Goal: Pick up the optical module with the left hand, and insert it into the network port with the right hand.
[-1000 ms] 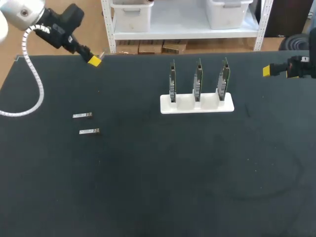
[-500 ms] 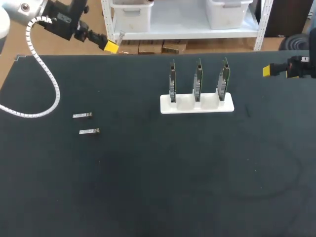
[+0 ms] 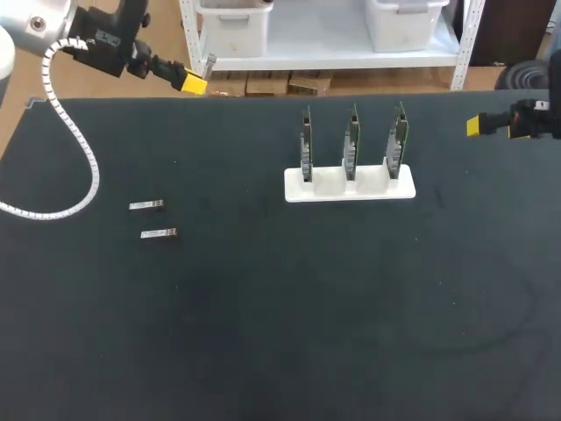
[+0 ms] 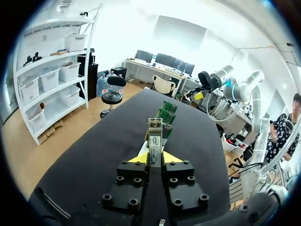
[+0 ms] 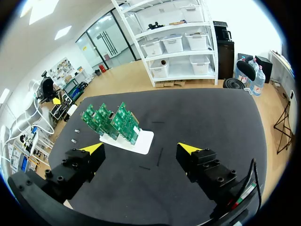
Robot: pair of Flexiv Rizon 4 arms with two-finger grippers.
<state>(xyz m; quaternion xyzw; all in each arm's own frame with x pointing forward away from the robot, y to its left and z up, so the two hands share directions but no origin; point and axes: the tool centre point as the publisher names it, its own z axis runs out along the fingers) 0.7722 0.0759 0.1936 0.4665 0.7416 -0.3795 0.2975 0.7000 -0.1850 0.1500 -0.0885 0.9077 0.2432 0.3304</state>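
Note:
My left gripper (image 3: pixel 195 83) hangs above the table's far left edge, shut on a silver optical module (image 3: pixel 209 63) that sticks out past its yellow tips. In the left wrist view the module (image 4: pixel 154 136) stands clamped between the fingers of the gripper (image 4: pixel 154 157), pointing toward the green network cards (image 4: pixel 164 113). Three such cards (image 3: pixel 351 140) stand upright in a white holder (image 3: pixel 351 186) right of centre. My right gripper (image 3: pixel 473 125) is at the far right edge; its own view shows the gripper (image 5: pixel 141 149) open and empty, facing the cards (image 5: pixel 110 122).
Two more silver modules (image 3: pixel 146 205) (image 3: pixel 159 233) lie side by side on the black table at the left. The white cable loop (image 3: pixel 61 175) of my left arm hangs over the table's left part.
My left gripper has risen and swung right and farther back with the module in it, and is still moving. The right arm has not moved.

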